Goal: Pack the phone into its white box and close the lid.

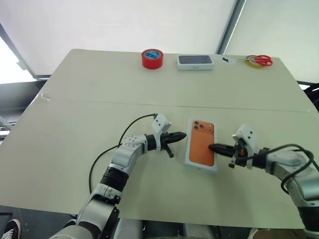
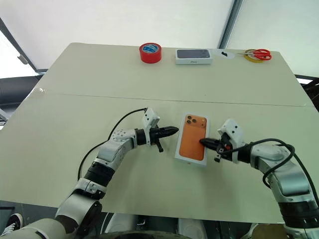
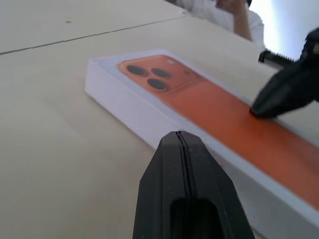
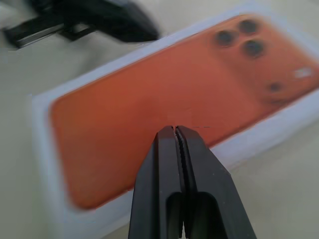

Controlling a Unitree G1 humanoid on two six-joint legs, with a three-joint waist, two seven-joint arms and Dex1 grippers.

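Observation:
The lid (image 1: 201,143), white with an orange phone print and three dark lenses, lies flat on the table near the middle front, covering the white box beneath it. The phone itself is hidden. My left gripper (image 1: 182,135) is shut and points level at the lid's left side, its tip (image 3: 180,137) a little short of the lid's white wall (image 3: 130,110). My right gripper (image 1: 211,147) is shut too, with its tip resting on the orange print near the lid's right edge. In the right wrist view the shut fingertips (image 4: 175,130) sit over the print (image 4: 124,114).
Along the far edge of the table (image 1: 75,164) stand a red tape roll (image 1: 152,58), a white box with a dark top (image 1: 195,61), and red-handled scissors (image 1: 260,60) on a yellow ring. A person in white (image 3: 234,17) shows beyond the table.

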